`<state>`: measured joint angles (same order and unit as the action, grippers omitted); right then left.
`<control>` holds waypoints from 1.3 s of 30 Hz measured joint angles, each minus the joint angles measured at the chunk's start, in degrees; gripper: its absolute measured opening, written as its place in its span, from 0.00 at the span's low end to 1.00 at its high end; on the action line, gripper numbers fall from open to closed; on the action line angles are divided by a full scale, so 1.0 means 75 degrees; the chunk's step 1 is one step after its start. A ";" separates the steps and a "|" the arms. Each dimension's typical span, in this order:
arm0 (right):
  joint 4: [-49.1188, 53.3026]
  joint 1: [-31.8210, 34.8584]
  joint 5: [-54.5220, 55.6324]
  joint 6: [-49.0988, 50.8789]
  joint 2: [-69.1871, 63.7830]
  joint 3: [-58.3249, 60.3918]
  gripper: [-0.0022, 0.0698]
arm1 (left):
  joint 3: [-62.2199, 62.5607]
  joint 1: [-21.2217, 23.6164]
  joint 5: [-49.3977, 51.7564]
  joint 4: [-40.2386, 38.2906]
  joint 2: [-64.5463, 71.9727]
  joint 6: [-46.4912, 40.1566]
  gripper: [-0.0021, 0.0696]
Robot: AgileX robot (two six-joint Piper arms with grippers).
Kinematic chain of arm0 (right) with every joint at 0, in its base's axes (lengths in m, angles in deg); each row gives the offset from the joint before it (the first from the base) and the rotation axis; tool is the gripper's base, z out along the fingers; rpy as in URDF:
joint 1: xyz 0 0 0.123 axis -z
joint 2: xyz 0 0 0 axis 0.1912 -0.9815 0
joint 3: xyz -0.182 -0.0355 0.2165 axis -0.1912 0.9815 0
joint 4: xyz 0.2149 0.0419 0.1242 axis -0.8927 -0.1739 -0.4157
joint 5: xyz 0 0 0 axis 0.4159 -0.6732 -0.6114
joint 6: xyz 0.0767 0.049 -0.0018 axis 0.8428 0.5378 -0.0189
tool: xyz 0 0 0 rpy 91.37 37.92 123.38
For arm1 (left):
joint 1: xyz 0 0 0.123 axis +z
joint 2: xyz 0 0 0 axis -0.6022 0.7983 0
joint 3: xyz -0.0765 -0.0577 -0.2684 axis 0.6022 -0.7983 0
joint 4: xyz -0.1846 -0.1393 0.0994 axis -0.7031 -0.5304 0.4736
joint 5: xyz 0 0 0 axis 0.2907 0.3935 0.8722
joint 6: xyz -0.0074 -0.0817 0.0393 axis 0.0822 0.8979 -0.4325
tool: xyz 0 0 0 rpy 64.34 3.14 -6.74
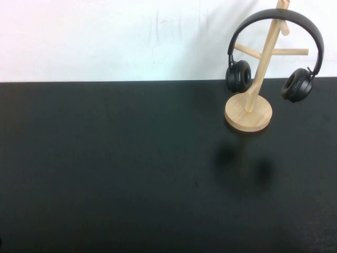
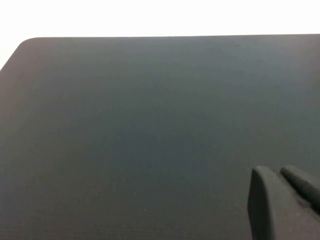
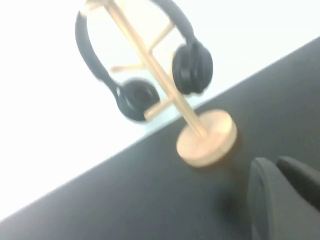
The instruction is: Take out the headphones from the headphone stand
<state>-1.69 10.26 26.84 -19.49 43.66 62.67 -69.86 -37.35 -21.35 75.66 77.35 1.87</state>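
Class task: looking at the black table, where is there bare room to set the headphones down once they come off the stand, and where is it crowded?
Bare black table spans everything left of and in front of the light wooden headphone stand. Only the far right corner is crowded: there the black over-ear headphones hang on the stand. The left gripper sits over bare tabletop; the right gripper is near the stand's base.

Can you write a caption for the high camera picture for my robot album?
Black headphones hang on a wooden headphone stand at the black table's far right; neither gripper shows here.
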 joint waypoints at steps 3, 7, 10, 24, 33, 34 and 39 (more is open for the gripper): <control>-0.0407 0.0000 -0.0242 0.0000 0.0000 0.0000 0.02 | 0.0000 0.0000 0.0000 0.0000 0.0000 0.0000 0.03; -0.0858 0.0000 -0.0915 0.0035 -0.0241 -0.0070 0.03 | 0.0000 0.0000 0.0000 0.0000 0.0000 0.0000 0.03; -0.0800 0.0000 -0.1614 0.0035 -0.0853 -0.0551 0.03 | 0.0000 0.0000 0.0000 0.0000 0.0000 0.0000 0.03; 0.3224 0.0000 -0.5490 0.0035 -0.5483 -0.4485 0.03 | 0.0000 0.0000 0.0000 0.0000 0.0000 0.0000 0.03; 0.3806 -0.0505 -0.5643 0.0035 -0.7634 -0.6292 0.03 | 0.0000 0.0000 0.0000 0.0000 0.0000 0.0000 0.03; 0.3819 -0.0745 -0.5643 0.0059 -0.7867 -0.6478 0.03 | 0.0000 0.0000 0.0000 0.0000 0.0000 0.0000 0.03; 0.4727 -0.2172 -0.5643 0.0559 -0.8790 -0.7416 0.03 | 0.0000 0.0000 0.0000 0.0000 0.0000 0.0000 0.03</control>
<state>33.76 -6.03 -15.49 -15.30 -22.26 7.05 -69.86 -37.35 -21.35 75.66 77.35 1.87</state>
